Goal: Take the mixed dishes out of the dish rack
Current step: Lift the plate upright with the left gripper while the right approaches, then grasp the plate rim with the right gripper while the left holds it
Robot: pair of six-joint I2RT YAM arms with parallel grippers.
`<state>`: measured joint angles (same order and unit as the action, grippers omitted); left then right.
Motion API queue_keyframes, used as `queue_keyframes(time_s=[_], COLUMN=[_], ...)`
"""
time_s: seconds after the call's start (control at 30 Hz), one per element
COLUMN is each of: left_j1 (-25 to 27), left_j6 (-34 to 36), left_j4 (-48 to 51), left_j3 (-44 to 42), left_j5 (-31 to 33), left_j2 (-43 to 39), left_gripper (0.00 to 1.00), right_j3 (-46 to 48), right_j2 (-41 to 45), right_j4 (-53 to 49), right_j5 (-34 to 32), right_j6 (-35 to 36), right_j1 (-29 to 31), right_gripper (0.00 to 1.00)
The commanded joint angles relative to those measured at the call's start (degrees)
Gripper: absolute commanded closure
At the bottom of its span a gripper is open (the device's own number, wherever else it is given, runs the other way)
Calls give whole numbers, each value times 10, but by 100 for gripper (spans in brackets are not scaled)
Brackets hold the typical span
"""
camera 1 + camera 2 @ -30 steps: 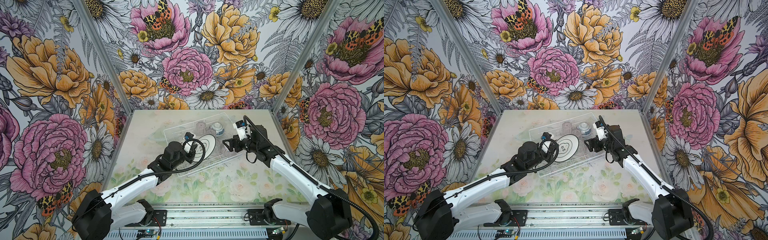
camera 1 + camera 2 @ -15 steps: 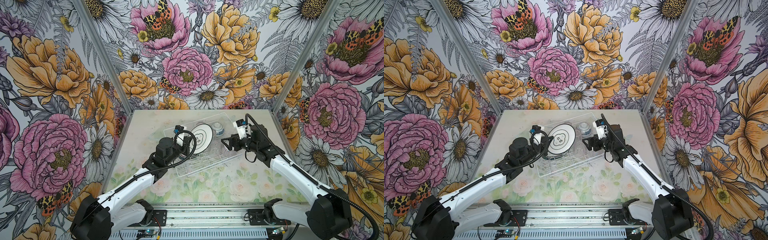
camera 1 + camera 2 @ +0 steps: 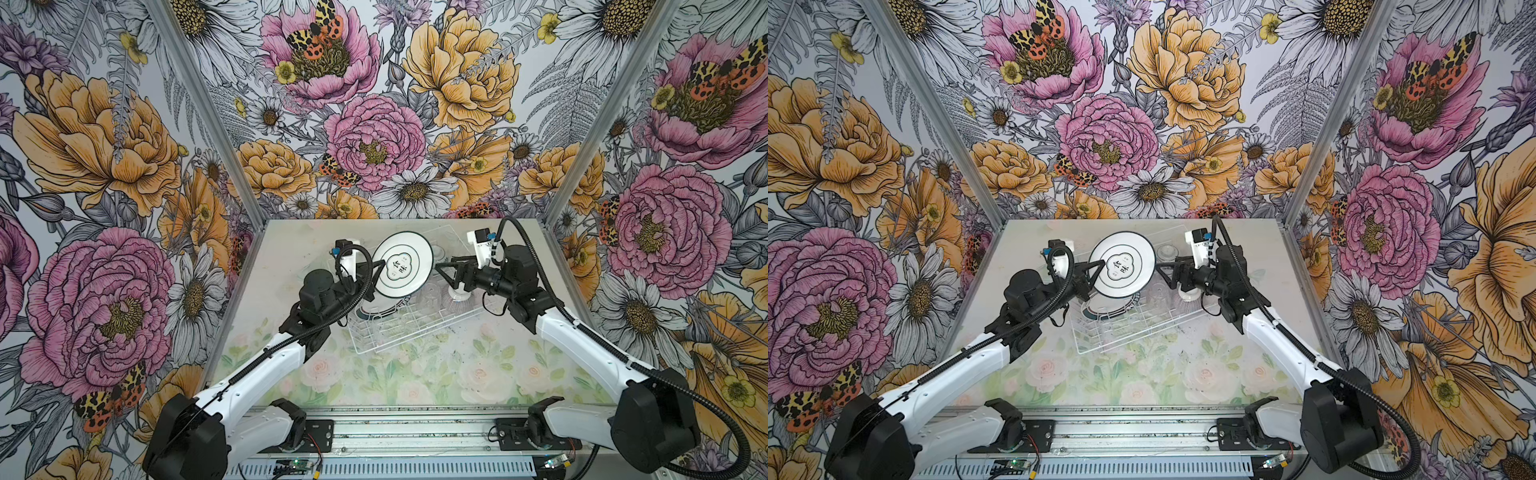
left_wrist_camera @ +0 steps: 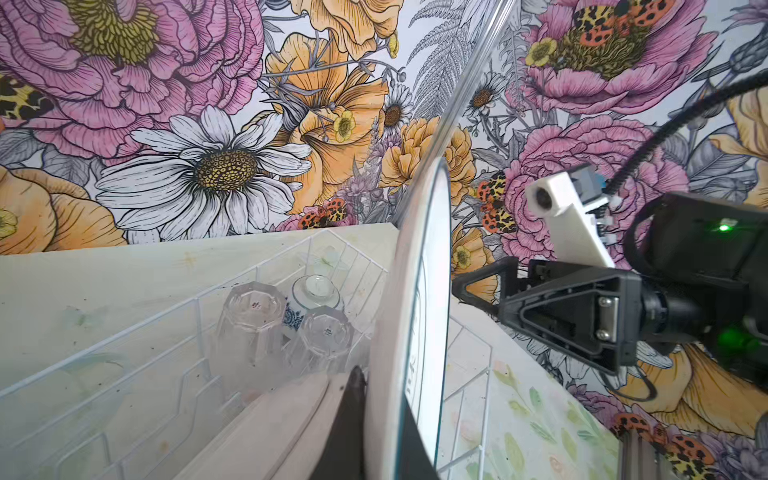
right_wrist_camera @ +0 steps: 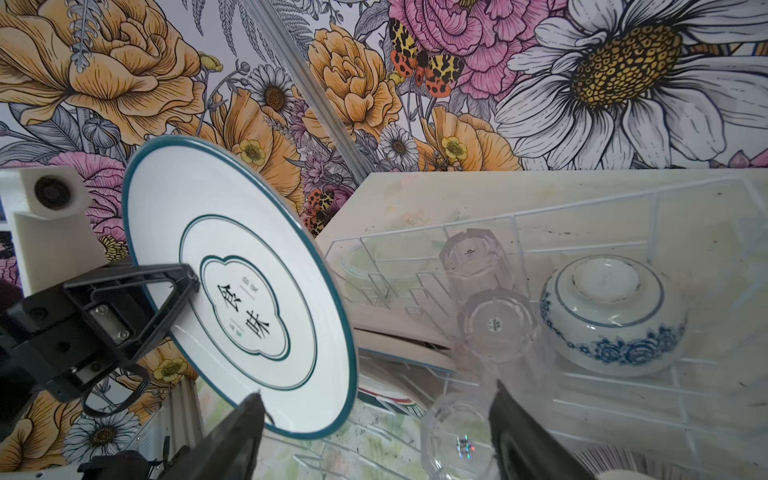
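My left gripper point(image 3: 379, 268) is shut on the left rim of a teal-rimmed white plate point(image 3: 402, 266) with black characters. The plate stands on edge above the dish rack point(image 3: 395, 336); in the left wrist view it point(image 4: 415, 332) runs edge-on between my fingers. My right gripper point(image 3: 444, 276) is open just right of the plate, clamping nothing. Through its open jaws the right wrist view shows the plate's lower edge point(image 5: 291, 374) and a clear tumbler point(image 5: 457, 440). A second plate point(image 3: 378, 309) still leans in the rack slots.
Two more upturned tumblers point(image 5: 473, 257) point(image 5: 494, 324) and an upturned blue-and-white floral bowl point(image 5: 611, 332) sit in the rack's far part. A ribbed bowl point(image 3: 457, 297) lies under my right gripper. Floral walls close in the table point(image 3: 415, 382) on three sides.
My left gripper has lifted the plate up out of the rack slots and drawn back to the left. The right gripper has stayed open and shifted slightly toward the plate.
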<state>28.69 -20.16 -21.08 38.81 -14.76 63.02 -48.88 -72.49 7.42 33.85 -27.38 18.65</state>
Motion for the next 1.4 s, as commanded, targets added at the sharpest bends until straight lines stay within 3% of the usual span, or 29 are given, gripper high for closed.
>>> queue_keyframes(time_s=[0.0, 0.13, 0.43, 0.8, 1.1, 1.2, 1.3, 1.37], left_j1=[-3, -3, -1, 2, 8, 8, 7, 7], left_j6=[-63, -105, -171, -202, -213, -209, -198, -191], left_j4=[-83, -118, -179, -218, -232, -228, -214, -206], left_j3=[22, 30, 29, 29, 33, 30, 30, 29], left_j5=[-42, -70, -66, -66, -72, -70, -67, -65], left_j2=[13, 40, 73, 95, 109, 105, 97, 94], left_gripper=[97, 98, 100, 100, 100, 92, 67, 56], right_j3=[5, -1, -2, -4, -5, 0, 8, 10], right_j2=[-21, -40, -51, -69, -87, -90, -92, -95], right_j4=[81, 101, 148, 208, 258, 260, 268, 276], right_j5=[28, 35, 38, 39, 51, 37, 30, 31], right_j6=[-44, -57, -85, -133, -174, -189, -200, -205], right_j1=[0, 4, 7, 13, 18, 15, 10, 9], right_gripper=[15, 17, 33, 64, 84, 100, 100, 100])
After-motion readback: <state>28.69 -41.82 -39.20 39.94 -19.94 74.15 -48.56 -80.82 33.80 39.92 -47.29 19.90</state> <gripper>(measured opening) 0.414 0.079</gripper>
